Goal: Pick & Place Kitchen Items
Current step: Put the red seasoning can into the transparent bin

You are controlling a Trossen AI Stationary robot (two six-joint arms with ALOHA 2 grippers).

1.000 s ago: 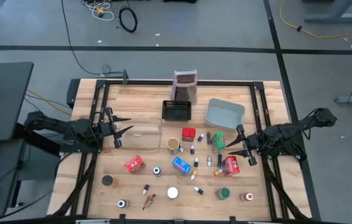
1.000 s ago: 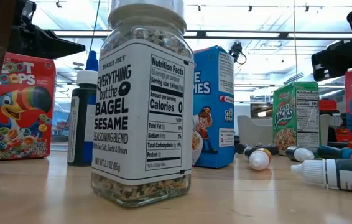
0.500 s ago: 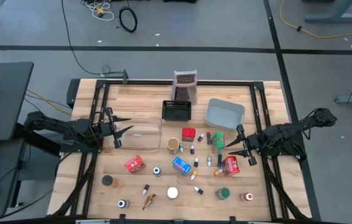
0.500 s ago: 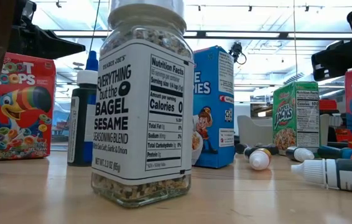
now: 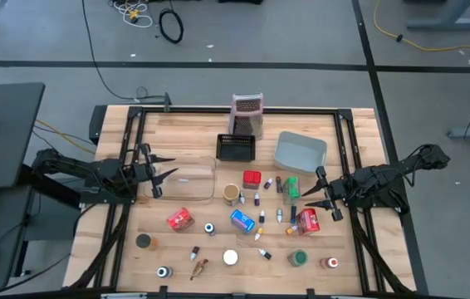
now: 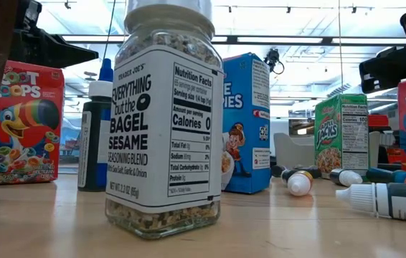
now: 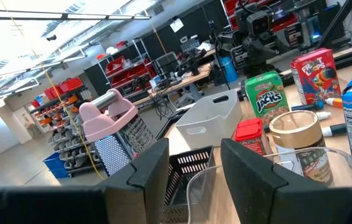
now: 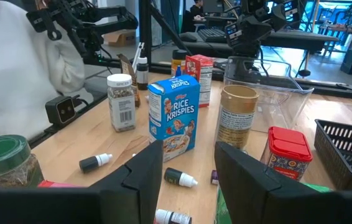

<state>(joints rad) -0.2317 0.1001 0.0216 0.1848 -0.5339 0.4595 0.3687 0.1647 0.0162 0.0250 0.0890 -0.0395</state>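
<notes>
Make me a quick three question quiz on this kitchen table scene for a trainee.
1. True or false: the box grater stands at the table's far edge, behind the black mesh basket.
2. Which gripper is nearer the clear tub: A left, B right?
3. Fill in: the blue box in the right wrist view reads Rice ____.

Key: 1 true. 2 A; the left gripper hangs open beside the tub, the right gripper open among the small items. 3 Krispies.
</notes>
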